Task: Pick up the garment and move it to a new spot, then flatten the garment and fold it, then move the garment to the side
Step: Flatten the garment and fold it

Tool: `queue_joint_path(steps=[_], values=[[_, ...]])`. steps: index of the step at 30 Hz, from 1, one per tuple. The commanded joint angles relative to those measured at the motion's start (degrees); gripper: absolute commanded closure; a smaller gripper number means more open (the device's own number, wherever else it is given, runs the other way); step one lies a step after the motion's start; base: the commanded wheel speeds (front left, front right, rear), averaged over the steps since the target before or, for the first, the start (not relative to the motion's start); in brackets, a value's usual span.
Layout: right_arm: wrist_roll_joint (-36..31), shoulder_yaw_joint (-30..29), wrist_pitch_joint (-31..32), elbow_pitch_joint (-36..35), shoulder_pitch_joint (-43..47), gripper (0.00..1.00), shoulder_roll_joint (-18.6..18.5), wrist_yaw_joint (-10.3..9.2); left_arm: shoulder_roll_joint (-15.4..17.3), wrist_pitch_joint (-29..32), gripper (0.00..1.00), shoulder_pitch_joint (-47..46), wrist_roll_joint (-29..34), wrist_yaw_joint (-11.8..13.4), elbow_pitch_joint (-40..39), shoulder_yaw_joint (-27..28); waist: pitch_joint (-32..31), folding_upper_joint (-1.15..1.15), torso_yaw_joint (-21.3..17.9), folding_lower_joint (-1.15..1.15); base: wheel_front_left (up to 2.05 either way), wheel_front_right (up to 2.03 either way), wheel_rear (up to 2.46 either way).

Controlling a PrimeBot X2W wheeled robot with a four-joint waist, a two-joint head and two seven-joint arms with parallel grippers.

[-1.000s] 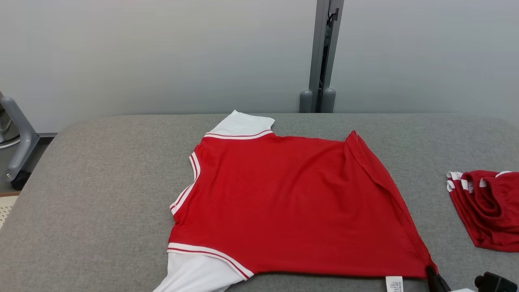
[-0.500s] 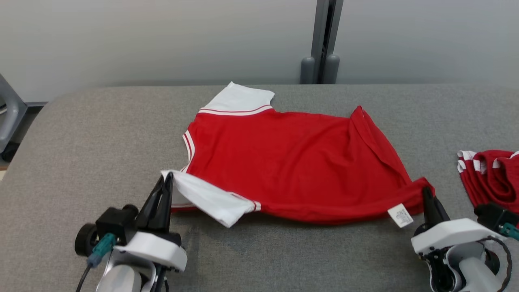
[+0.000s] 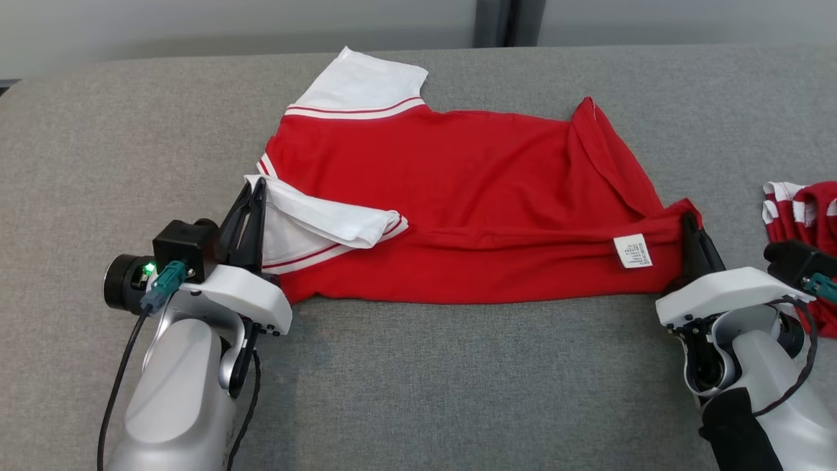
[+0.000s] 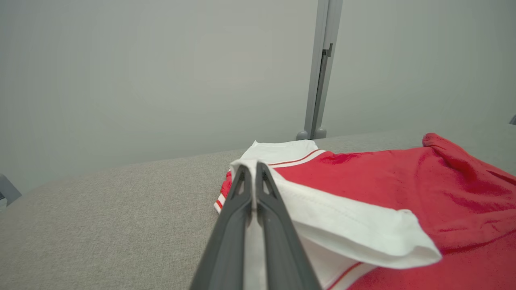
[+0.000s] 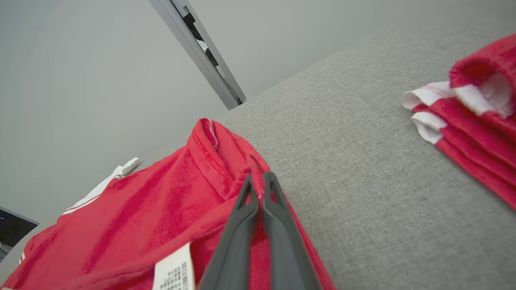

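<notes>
On the grey table (image 3: pixel 418 379), left fingers (image 3: pixel 247 219) and right fingers (image 3: pixel 697 248) clamp the garment (image 3: pixel 471 170).

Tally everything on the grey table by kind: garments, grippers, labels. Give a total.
Garments: 2, the shirt and the bundle at the right, counted as one.
Grippers: 2, the left gripper and right gripper, both shut on the shirt.
Sewn-in care label: 1.
Total: 5.

Head view looks down; wrist views low, forward; all share garment (image 3: pixel 458 196).
</notes>
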Motion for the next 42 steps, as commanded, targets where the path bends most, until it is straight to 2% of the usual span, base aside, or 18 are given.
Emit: queue_joint_path(steps=[1,2,3,4,13,21,23,31,37,38,39,40,41,42], values=[[-0.8,-0.3,-0.3,0.2,-1.1,1.0,-0.1,-0.02,0.2,-0.1,1.0,-1.4,0.2,-0.3,1.2,-0.3,1.5,0.0,-0.3,0.0,0.0,0.0,0.0],[-1.5,-0.2,-0.3,0.3,-1.4,0.76,0.0,-0.02,0.3,-0.1,0.75,-1.9,0.0,-0.3,2.2,-0.4,1.9,0.0,-0.3,0.0,0.0,0.0,0.0],[-2.2,-0.1,-0.3,0.2,-1.8,0.52,0.2,-0.01,0.3,-0.1,0.2,-2.6,-0.1,-0.4,2.5,-0.6,2.1,0.0,-0.2,0.0,0.0,0.0,0.0],[-2.8,-0.3,-0.3,-0.3,-2.0,0.0,0.3,-0.01,0.3,-0.1,0.0,-2.9,-0.5,-0.2,2.8,-0.6,2.3,0.0,-0.2,0.0,0.0,0.0,0.0],[-9.1,-6.3,-0.3,-7.2,2.5,0.0,0.9,-0.02,0.3,-0.1,0.0,2.9,-5.0,2.6,-0.3,0.5,2.0,0.0,0.5,0.0,0.0,0.0,0.0],[-11.7,-5.6,-0.3,-9.3,8.6,0.0,0.9,-0.01,0.2,-0.1,0.0,9.0,-9.9,3.1,1.1,-0.9,1.4,0.0,0.8,0.0,0.0,0.0,0.0],[-11.9,-5.6,-0.3,-9.2,9.6,0.0,1.0,-0.02,0.2,-0.1,0.0,9.6,-11.4,2.2,2.4,-2.0,1.4,0.0,0.7,0.0,0.0,0.0,0.0],[-15.5,-4.8,-0.3,-7.6,9.2,0.0,1.0,-0.02,0.2,-0.1,0.0,9.5,-14.4,4.3,5.7,-2.7,1.9,0.0,0.0,0.0,0.0,0.0,0.0],[-16.8,-4.6,-0.1,-3.1,7.8,0.0,1.1,-0.02,0.2,0.1,0.0,8.5,-15.4,3.8,8.5,-4.1,2.3,0.0,0.1,0.0,0.0,0.0,0.0],[-16.7,-4.2,-0.1,-2.3,7.7,0.0,1.2,-0.02,0.1,0.1,0.2,8.4,-15.6,3.6,9.2,-4.5,2.3,0.0,0.2,0.0,0.0,0.0,0.0],[-16.8,-3.8,-0.1,-1.5,7.5,0.2,1.3,-0.01,0.1,0.1,0.6,8.3,-16.0,3.3,9.9,-4.8,2.4,0.0,0.3,0.0,0.0,0.0,0.0],[-16.7,-3.6,0.0,-1.0,7.3,0.59,1.3,-0.01,0.1,0.2,1.0,8.2,-16.5,3.1,10.8,-5.2,2.4,0.0,0.3,0.0,0.0,0.0,0.0],[-16.5,-2.9,0.0,-0.3,7.2,0.87,1.4,0.0,0.0,0.3,1.0,8.2,-16.8,2.8,11.7,-5.7,2.4,0.0,0.4,0.0,0.0,0.0,0.0],[-16.2,-2.4,0.0,0.3,7.1,1.0,1.5,0.0,-0.1,0.4,1.0,8.2,-16.9,2.4,12.5,-6.2,2.4,0.0,0.4,0.0,0.0,0.0,0.0]])
